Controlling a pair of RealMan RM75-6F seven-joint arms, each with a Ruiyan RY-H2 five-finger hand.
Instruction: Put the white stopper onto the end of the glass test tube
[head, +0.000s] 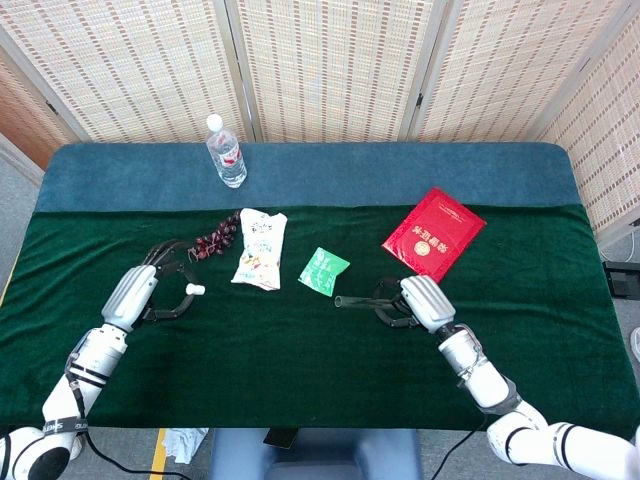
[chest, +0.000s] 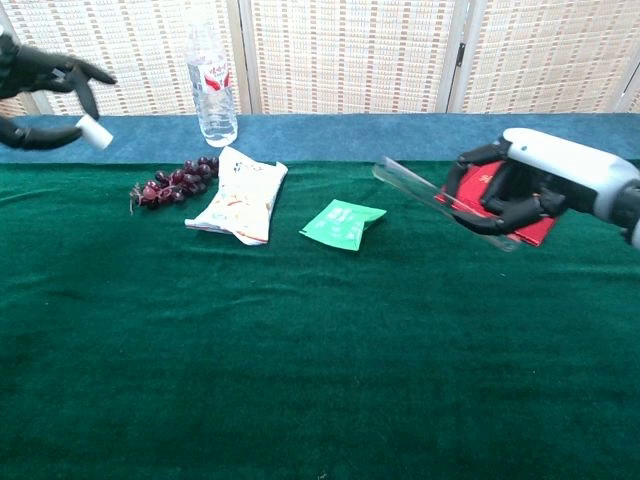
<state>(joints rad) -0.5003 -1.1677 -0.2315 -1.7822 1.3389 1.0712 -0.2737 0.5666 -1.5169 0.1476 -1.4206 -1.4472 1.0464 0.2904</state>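
Observation:
My left hand (head: 143, 288) (chest: 40, 78) is raised above the green cloth at the left and pinches the small white stopper (head: 196, 290) (chest: 94, 132) at its fingertips. My right hand (head: 415, 302) (chest: 540, 178) is lifted at the right and grips the clear glass test tube (head: 358, 299) (chest: 425, 192). The tube's open end points left toward the other hand and tilts up in the chest view. A wide gap separates stopper and tube.
On the cloth lie a bunch of dark grapes (head: 214, 238), a white snack bag (head: 259, 248), a green packet (head: 323, 270) and a red booklet (head: 433, 234). A water bottle (head: 227, 152) stands at the back on the blue strip.

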